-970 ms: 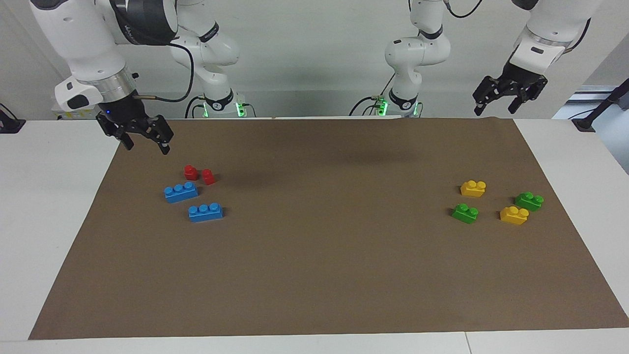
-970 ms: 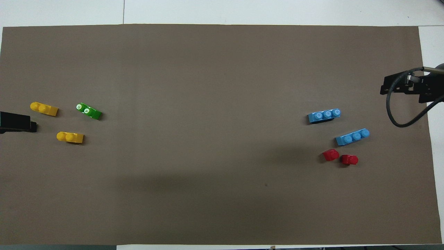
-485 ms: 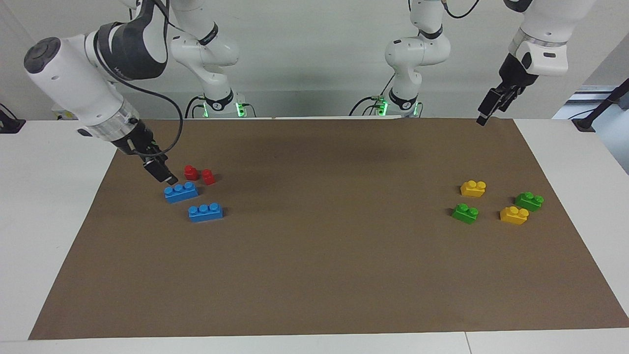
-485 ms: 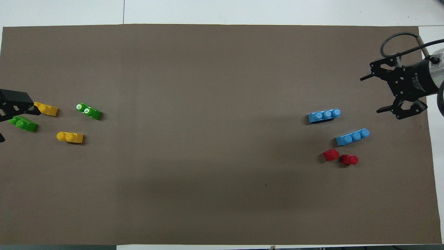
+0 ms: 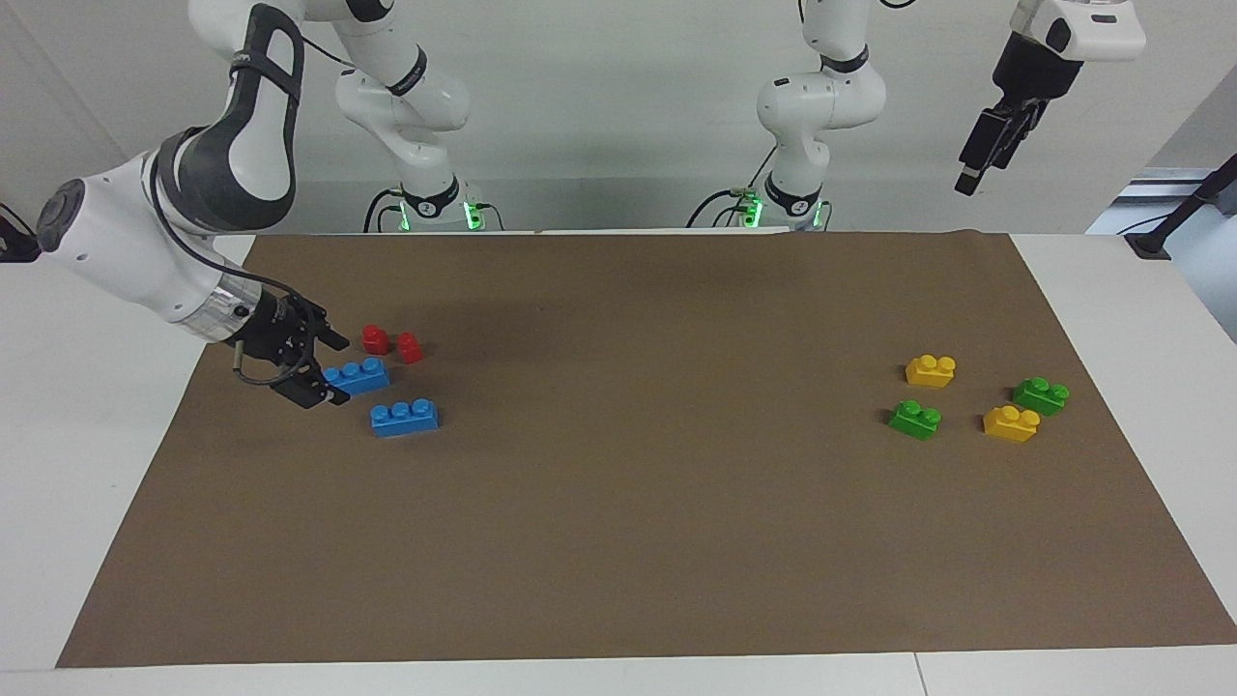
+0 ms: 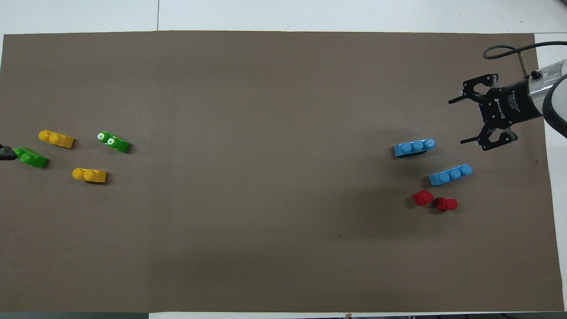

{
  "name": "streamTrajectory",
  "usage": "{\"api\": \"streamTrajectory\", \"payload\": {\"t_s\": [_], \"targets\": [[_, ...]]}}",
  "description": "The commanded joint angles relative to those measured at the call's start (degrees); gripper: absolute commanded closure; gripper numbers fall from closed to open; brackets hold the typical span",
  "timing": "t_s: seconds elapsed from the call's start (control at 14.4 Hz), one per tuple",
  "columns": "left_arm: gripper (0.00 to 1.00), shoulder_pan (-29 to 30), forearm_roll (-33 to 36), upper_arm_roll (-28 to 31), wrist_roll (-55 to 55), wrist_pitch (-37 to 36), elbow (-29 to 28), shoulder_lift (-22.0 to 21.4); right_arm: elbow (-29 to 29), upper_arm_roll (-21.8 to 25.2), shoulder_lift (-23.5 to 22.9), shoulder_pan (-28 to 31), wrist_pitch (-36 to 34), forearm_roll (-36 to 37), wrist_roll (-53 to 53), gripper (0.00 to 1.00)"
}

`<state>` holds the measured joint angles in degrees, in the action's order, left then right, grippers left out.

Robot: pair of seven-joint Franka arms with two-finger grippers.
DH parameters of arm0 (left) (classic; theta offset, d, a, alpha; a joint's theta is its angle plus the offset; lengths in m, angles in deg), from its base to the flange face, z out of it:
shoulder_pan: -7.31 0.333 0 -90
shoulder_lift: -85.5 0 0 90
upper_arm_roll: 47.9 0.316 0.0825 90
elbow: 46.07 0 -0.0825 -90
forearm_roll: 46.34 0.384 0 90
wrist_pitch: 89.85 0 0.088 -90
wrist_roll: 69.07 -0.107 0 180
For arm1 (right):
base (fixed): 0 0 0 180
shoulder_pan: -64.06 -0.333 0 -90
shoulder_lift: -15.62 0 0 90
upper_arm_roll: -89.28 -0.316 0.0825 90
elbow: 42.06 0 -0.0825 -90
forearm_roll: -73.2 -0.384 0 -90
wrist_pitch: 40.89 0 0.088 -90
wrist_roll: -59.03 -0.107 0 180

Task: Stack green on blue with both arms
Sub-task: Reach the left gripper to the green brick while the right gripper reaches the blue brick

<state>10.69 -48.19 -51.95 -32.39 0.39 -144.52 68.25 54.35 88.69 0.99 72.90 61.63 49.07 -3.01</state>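
Two blue bricks (image 5: 356, 375) (image 5: 405, 417) lie at the right arm's end of the brown mat, also seen from above as blue bricks (image 6: 449, 174) (image 6: 414, 147). My right gripper (image 5: 331, 369) (image 6: 456, 122) hangs open and well above the table, short of the blue bricks, holding nothing. Two green bricks (image 5: 914, 419) (image 5: 1041, 395) rest at the left arm's end, seen overhead as green bricks (image 6: 113, 141) (image 6: 31, 157). My left gripper (image 5: 978, 159) is high in the air over that end's corner by the robots, empty; only its tip (image 6: 6, 153) shows overhead.
Two yellow bricks (image 5: 931, 370) (image 5: 1011, 423) lie among the green ones. Two small red pieces (image 5: 375, 338) (image 5: 410, 347) stand just nearer the robots than the blue bricks. The brown mat (image 5: 618, 541) covers most of the white table.
My right gripper dropped and swung in toward the blue bricks. My left gripper rose higher and drew back from over the green and yellow bricks.
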Motion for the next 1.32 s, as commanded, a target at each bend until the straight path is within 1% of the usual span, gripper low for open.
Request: {"api": "streamTrajectory", "payload": {"t_s": [0.0, 0.14, 0.21, 0.28, 0.35, 0.55, 0.69, 0.97, 1.04, 1.25], "targets": [[0.00, 0.2, -0.7, -0.3, 0.9, -1.3, -1.1, -1.0, 1.3, -0.5, -1.8, 0.6, 2.0, -1.9, -0.1, 0.00], [0.00, 0.1, -0.7, -0.4, 1.1, -4.0, -1.8, -2.2, 0.9, -0.5, -3.8, 0.9, 2.3, -2.5, 2.8, 0.00], [0.00, 0.5, -0.7, -0.3, 2.5, -4.1, -2.4, -2.4, 0.7, -0.5, -5.0, 1.0, 2.5, -3.1, 4.5, 0.00], [0.00, 0.5, -0.7, -0.3, 6.4, -3.4, -3.5, -3.1, 0.8, -0.5, -6.0, 1.1, 2.6, -3.2, 6.4, 0.00], [0.00, 0.5, -0.7, 0.1, 7.5, -3.1, -4.3, -3.5, 0.8, -0.5, -6.8, 1.0, 2.8, -3.2, 7.4, 0.00], [0.00, 0.4, -0.9, 0.6, 8.1, -1.6, -8.1, -4.1, 1.3, -0.5, -8.8, 0.9, 4.4, -3.3, 8.9, 0.00], [0.00, 0.5, -1.1, 0.6, 9.5, -0.6, -10.0, -3.3, 1.9, -0.5, -9.6, 1.2, 4.5, -4.0, 10.0, 0.00], [0.00, 0.6, -2.3, 0.6, 15.3, 7.6, -16.2, -1.7, 6.0, -0.5, -9.9, 2.2, 8.4, -5.9, 14.5, 0.00], [0.00, 1.1, -2.4, 0.6, 15.8, 9.5, -17.2, -0.5, 7.5, -0.5, -9.9, 2.5, 9.4, -6.4, 15.4, 0.00], [0.00, 2.4, -2.5, 0.6, 15.8, 14.3, -17.4, 4.0, 10.8, -0.5, -9.2, 2.4, 11.9, -7.3, 16.0, 0.00]]}}
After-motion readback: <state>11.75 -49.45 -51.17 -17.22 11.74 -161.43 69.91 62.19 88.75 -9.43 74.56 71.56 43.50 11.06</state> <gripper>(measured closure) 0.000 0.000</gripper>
